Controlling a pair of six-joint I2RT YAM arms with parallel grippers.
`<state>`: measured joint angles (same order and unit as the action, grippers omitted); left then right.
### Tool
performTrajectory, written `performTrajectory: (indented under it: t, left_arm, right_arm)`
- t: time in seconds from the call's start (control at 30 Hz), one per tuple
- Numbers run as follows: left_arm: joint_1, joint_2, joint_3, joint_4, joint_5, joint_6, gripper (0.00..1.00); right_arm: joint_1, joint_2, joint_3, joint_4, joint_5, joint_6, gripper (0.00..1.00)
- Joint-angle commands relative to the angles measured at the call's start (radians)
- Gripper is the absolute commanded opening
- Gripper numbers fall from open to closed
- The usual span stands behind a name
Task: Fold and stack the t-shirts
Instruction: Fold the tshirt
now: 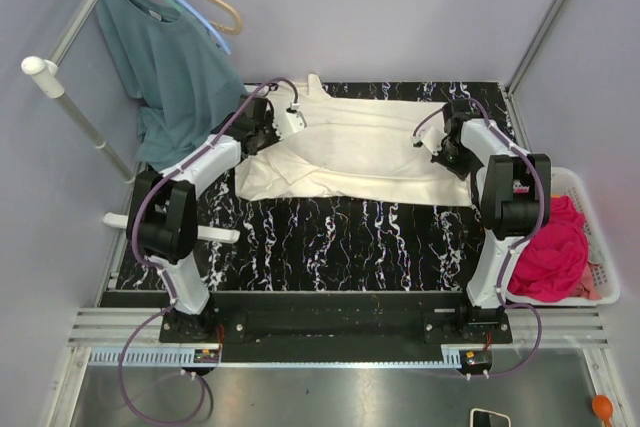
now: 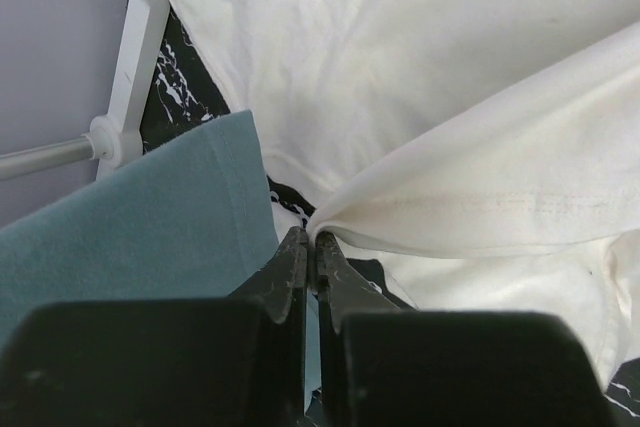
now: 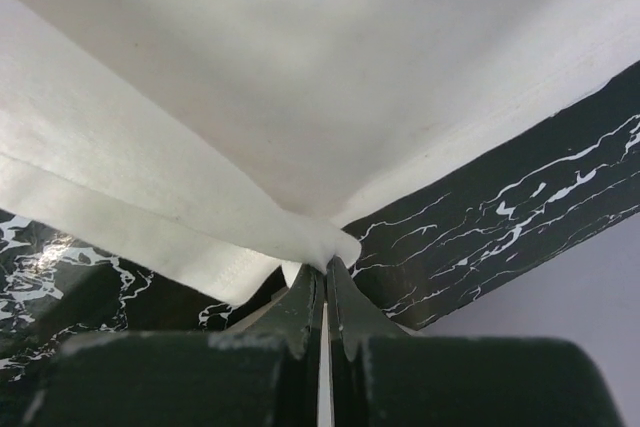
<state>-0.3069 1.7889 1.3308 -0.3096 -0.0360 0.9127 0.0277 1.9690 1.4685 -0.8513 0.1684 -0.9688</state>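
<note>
The cream t-shirt (image 1: 360, 152) lies spread across the far half of the black marbled table (image 1: 330, 237), partly folded over itself. My left gripper (image 1: 262, 134) is shut on its left edge; in the left wrist view (image 2: 311, 239) the jaws pinch a cream fold (image 2: 450, 197). My right gripper (image 1: 447, 150) is shut on its right edge; in the right wrist view (image 3: 325, 269) the jaws pinch a bunched hem corner (image 3: 300, 237). The magenta-pink t-shirt (image 1: 553, 247) lies crumpled in a white basket (image 1: 600, 237) at the right.
A teal shirt (image 1: 170, 67) hangs on a hanger from a white rack (image 1: 70, 97) at the back left, reaching the table's left edge; it shows beside my left jaws (image 2: 150, 237). Purple walls enclose the table.
</note>
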Motion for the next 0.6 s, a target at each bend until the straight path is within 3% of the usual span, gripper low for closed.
performTrajectory:
  t: [0.0, 0.57]
  left_arm:
    - [0.009, 0.036, 0.076, 0.075, -0.005, -0.008, 0.00]
    - [0.008, 0.125, 0.104, 0.139, -0.045, -0.012, 0.00]
  right_arm:
    - [-0.011, 0.019, 0.072, 0.008, 0.028, -0.122, 0.00]
    - [-0.012, 0.085, 0.124, 0.027, 0.052, -0.119, 0.00]
